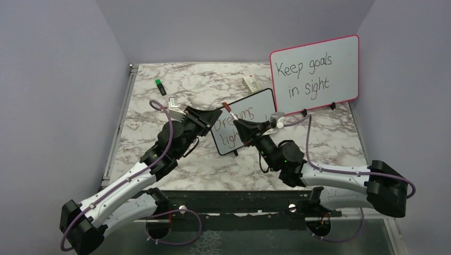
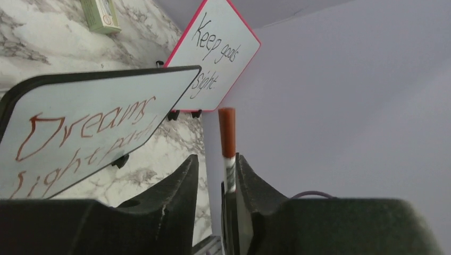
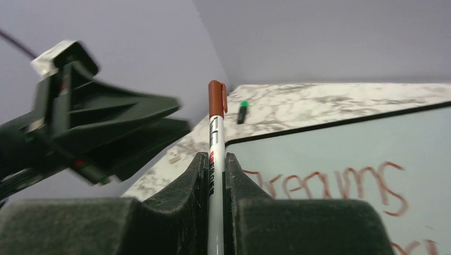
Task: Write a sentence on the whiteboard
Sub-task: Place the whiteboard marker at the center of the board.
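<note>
The black-framed whiteboard (image 1: 260, 101) stands tilted at the table's middle. It also shows in the left wrist view (image 2: 106, 90) and the right wrist view (image 3: 340, 143). Red words "Dreams" over "light…" (image 1: 237, 118) are on it; the end of the second line is hidden by the right gripper. My right gripper (image 1: 239, 123) is shut on a white marker (image 3: 215, 138) whose red-brown cap (image 1: 227, 106) is on and points up, in front of the board. My left gripper (image 1: 219, 114) is open and empty, just left of the cap. In the left wrist view the cap (image 2: 227, 133) shows beside the right finger (image 2: 250, 180).
A larger pink-framed board (image 1: 314, 74) with black "Keep goals in sight" stands at the back right. A green-capped marker (image 1: 160, 86) lies at the back left. A small box (image 1: 250, 82) lies behind the whiteboard. Grey walls close in three sides.
</note>
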